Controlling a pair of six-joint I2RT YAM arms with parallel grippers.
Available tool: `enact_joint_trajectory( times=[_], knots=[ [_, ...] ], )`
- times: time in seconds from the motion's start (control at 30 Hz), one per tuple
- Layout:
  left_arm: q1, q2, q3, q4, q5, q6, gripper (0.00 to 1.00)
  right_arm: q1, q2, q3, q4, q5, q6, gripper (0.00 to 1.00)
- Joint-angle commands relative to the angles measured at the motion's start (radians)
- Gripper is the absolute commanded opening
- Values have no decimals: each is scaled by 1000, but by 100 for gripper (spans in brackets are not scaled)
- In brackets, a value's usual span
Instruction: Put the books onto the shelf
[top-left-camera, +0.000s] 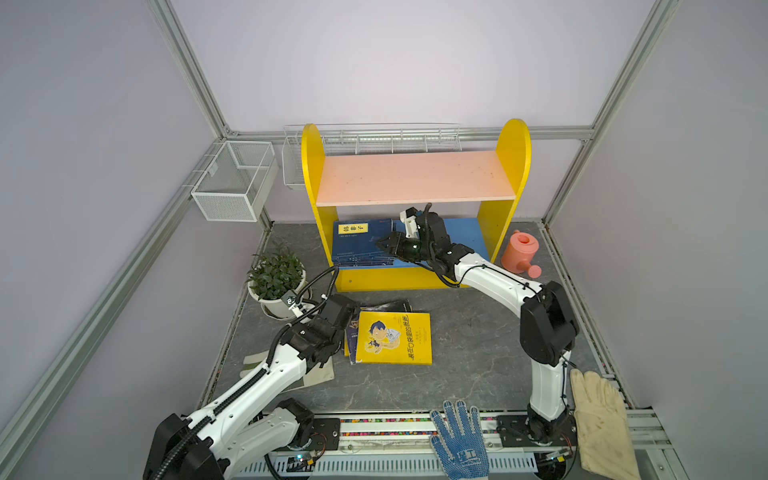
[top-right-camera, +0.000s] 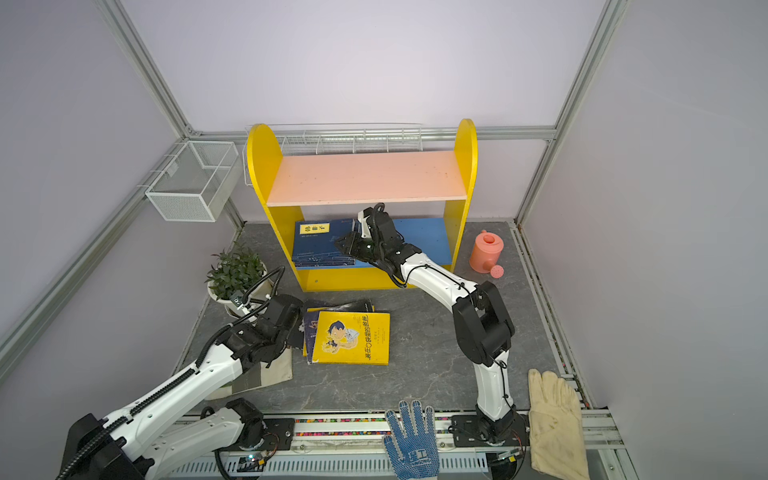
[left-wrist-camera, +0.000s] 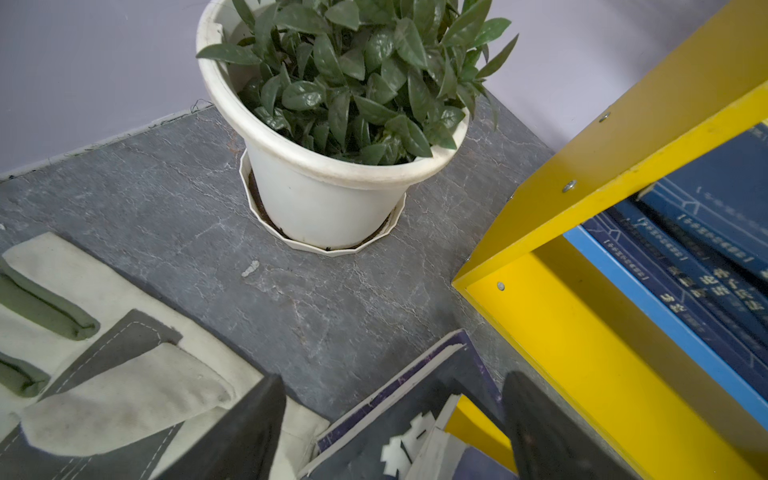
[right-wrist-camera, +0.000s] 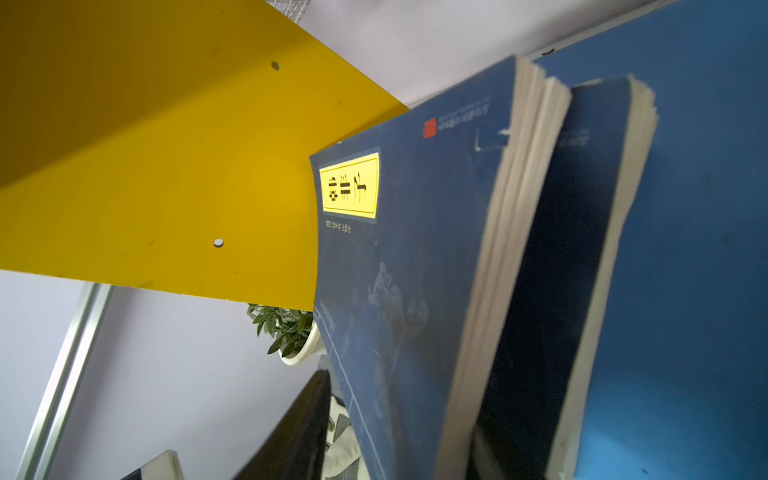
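The shelf (top-left-camera: 415, 176) stands at the back, with yellow sides, a pink upper board and a blue lower board (top-left-camera: 457, 237). Navy books (top-left-camera: 361, 245) with a yellow label lie stacked on the lower board's left half. My right gripper (top-left-camera: 384, 245) reaches into that tier; in the right wrist view it (right-wrist-camera: 399, 415) stands open, its jaws either side of the top navy book (right-wrist-camera: 415, 249), one finger clear of the cover. A bright yellow book (top-left-camera: 395, 338) lies on dark books (top-left-camera: 386, 306) on the table. My left gripper (left-wrist-camera: 392, 399) hangs open over that pile's left edge.
A potted plant (top-left-camera: 276, 286) stands left of the shelf and a pink watering can (top-left-camera: 519, 251) to its right. A cloth glove (top-left-camera: 320, 374) lies under the left arm. A blue glove (top-left-camera: 459, 440) and a cream glove (top-left-camera: 602, 419) lie at the front. A wire basket (top-left-camera: 232, 180) hangs at back left.
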Motion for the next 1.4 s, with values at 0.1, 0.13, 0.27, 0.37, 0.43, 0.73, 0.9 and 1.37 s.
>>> enact_joint_trajectory(
  times=[0.1, 0.13, 0.27, 0.37, 0.43, 0.73, 0.9, 1.37],
  knots=[
    [7, -1, 27, -8, -1, -5, 83, 3, 11, 119, -184, 110, -151, 53],
    [7, 2, 26, -7, 0, -5, 83, 3, 12, 128, -201, 125, -167, 53],
    [7, 6, 26, -4, 7, -3, 83, 3, 15, 150, -244, 168, -215, 54],
    [7, 6, 26, -2, 9, -2, 83, 2, 10, 167, -274, 200, -258, 55],
    [7, 6, 25, -2, 9, -1, 83, 3, -4, 167, -280, 221, -287, 56],
    [7, 6, 26, 21, 18, 21, 83, 14, -160, 9, -227, 218, -420, 57],
    [7, 5, 23, 20, 4, 19, 83, 48, -232, -83, -279, 219, -488, 53],
    [15, 0, 26, -1, 3, 13, 83, 163, -104, -26, -394, 177, -565, 9]
  ],
)
